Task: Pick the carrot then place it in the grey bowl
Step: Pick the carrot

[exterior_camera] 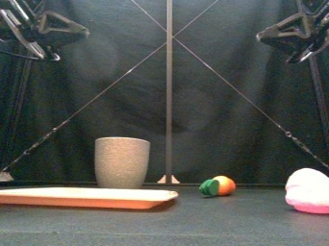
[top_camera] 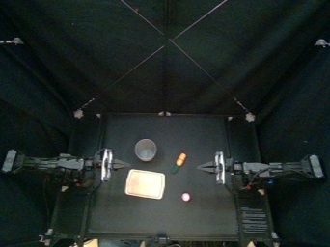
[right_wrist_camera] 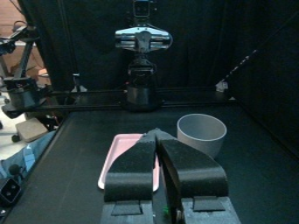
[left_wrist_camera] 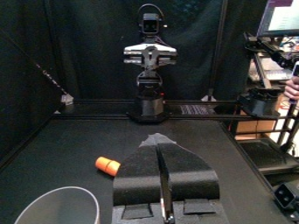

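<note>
Left gripper (left_wrist_camera: 158, 143) parked at the table's left side, jaws pressed together on nothing; arm raised clear of the table in the front view; pink tray (top_camera: 146, 183) lies flat, left of centre and toward the front, nothing on it; tall grey speckled cup (exterior_camera: 122, 161), the task's grey bowl, stands upright just behind the tray, apart from it, mouth open and nothing seen inside; toy carrot (top_camera: 180, 158) lies on the bare table right of the cup, near it but not touching, green end and orange body both showing in the front view; small pink-and-white toy (exterior_camera: 309, 190) sits further right and toward the front, well apart from the carrot; right gripper (right_wrist_camera: 159, 137) parked at the table's right side, jaws likewise closed and empty. Judgement: task not yet begun, the pick is the step in hand; the right arm looks the nearer to the carrot; next move calls for parting the jaws, coming down over the carrot, pinching across its body, then lifting it over the cup's rim.
</note>
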You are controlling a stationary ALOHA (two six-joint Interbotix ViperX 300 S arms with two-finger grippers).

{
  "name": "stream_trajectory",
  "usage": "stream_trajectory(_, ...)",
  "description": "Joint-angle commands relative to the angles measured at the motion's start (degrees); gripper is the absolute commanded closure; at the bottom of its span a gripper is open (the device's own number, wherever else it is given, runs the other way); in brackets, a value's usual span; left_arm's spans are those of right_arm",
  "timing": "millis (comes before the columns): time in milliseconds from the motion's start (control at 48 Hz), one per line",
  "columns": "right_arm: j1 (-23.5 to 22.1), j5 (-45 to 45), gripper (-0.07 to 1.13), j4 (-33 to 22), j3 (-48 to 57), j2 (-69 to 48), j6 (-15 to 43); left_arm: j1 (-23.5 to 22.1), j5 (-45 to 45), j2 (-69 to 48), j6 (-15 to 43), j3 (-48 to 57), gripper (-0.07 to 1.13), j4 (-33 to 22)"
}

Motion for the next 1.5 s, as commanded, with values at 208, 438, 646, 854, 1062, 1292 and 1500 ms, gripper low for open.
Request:
stream_trajectory(208,-7.38,10.72,1.02,-2.37,-2.11,9.23,-0.44,0.35,0.09,-0.26,0.26,-0.62,1.09,1.58)
stream_trajectory(438,-9.67,17.84,1.0,-13.54,-7.73,19.69,0.0,0.35,0.53,-0.26,0.26,0.18,1.09,3.52)
stream_trajectory(646,-10.37,18.9,0.83,-18.28,-12.04,29.27,0.18,0.35,1.32,-0.26,0.26,0.26,1.09,3.6)
stream_trajectory(854,-12.92,21.09,0.35,-17.93,-15.47,38.14,0.35,0.44,2.55,-0.35,0.26,0.26,1.09,3.52)
stream_trajectory(1062,-14.94,21.71,-0.01,-16.79,-17.31,42.63,0.26,0.53,2.99,-0.44,0.26,0.18,1.09,3.43)
stream_trajectory(1292,-15.64,22.06,0.02,-16.88,-18.54,45.79,0.18,0.53,2.99,-0.44,0.26,0.26,1.09,3.52)
stream_trajectory(1500,-16.79,24.52,0.02,-16.88,-19.95,49.83,0.09,0.53,2.99,-0.53,0.26,0.35,1.09,3.52)
